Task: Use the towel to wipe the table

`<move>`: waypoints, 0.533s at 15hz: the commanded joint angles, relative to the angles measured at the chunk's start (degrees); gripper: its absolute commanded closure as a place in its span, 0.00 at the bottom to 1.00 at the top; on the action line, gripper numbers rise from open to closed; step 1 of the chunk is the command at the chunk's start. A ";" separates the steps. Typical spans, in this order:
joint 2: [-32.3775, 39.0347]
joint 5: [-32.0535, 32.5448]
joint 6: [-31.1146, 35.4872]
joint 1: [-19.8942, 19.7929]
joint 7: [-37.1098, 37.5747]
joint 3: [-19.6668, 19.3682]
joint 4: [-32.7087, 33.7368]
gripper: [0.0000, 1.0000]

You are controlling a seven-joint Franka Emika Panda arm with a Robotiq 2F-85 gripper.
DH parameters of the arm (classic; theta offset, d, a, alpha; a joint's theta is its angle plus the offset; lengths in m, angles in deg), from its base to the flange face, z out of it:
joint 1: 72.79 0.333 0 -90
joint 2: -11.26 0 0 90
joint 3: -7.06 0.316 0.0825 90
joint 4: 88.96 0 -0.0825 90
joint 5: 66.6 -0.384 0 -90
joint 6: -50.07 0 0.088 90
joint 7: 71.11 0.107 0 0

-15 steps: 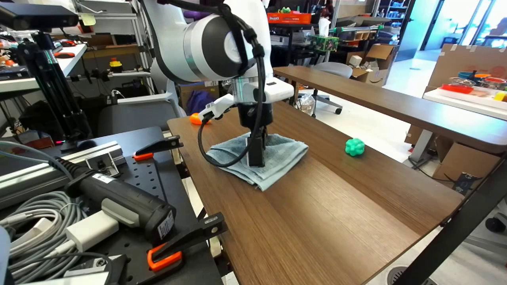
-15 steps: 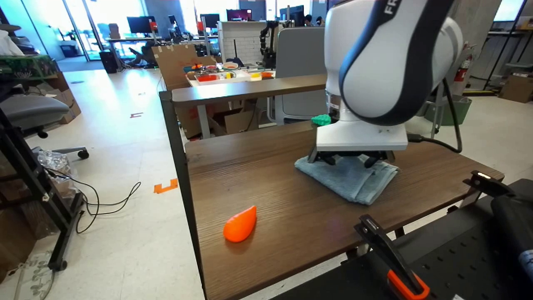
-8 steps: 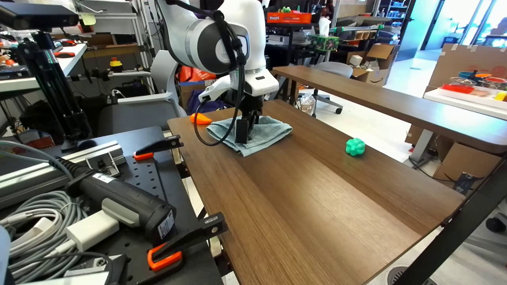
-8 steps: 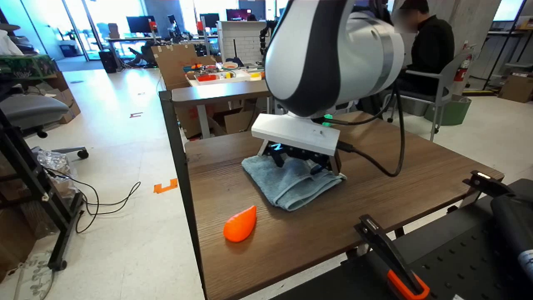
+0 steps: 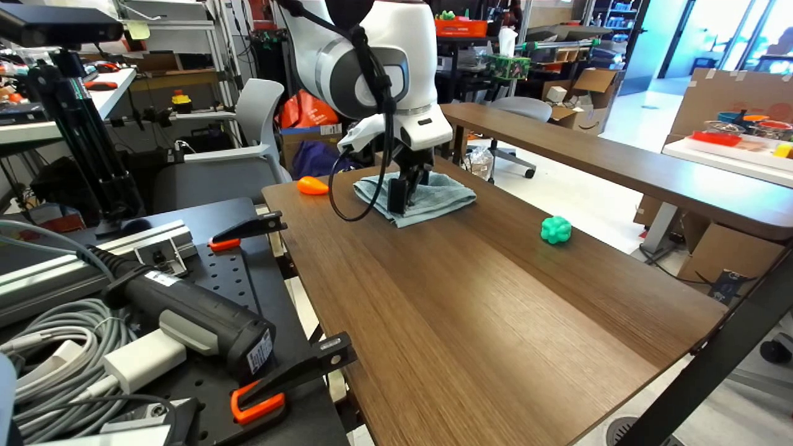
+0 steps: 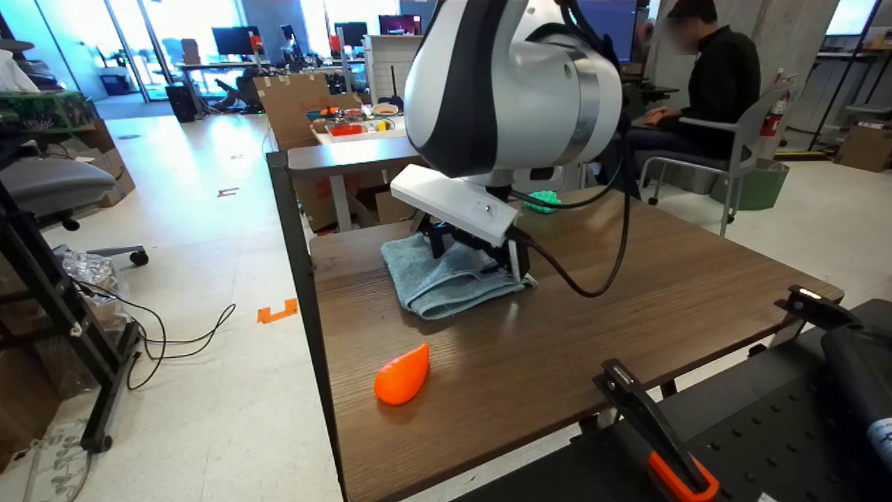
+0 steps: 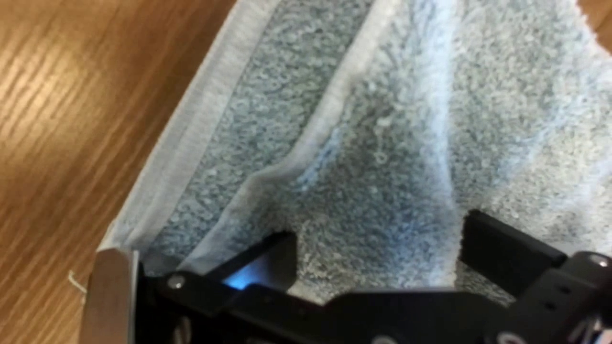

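Two fingers (image 7: 507,253) of your pincer (image 7: 377,251) stand apart on the towel (image 6: 432,286) — you are likely pressing rather than pinching, so it can drag flat and wipe. In an exterior view, it lies near the far left corner of the tabletop (image 6: 592,348).

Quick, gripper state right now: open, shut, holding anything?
Gripper: open, jaws well apart and pressed down on the towel; no pinch on it visible.
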 commanded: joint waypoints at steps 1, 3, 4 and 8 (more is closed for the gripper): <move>1.87 -1.46 1.68 -1.01 -2.68 0.16 1.00 0.00; -0.96 -1.81 2.75 -4.03 -6.08 2.96 -2.26 0.00; -2.90 -1.88 3.04 -5.63 -8.36 4.23 -4.62 0.00; -10.89 -2.11 3.13 -8.23 -14.47 4.23 -13.93 0.00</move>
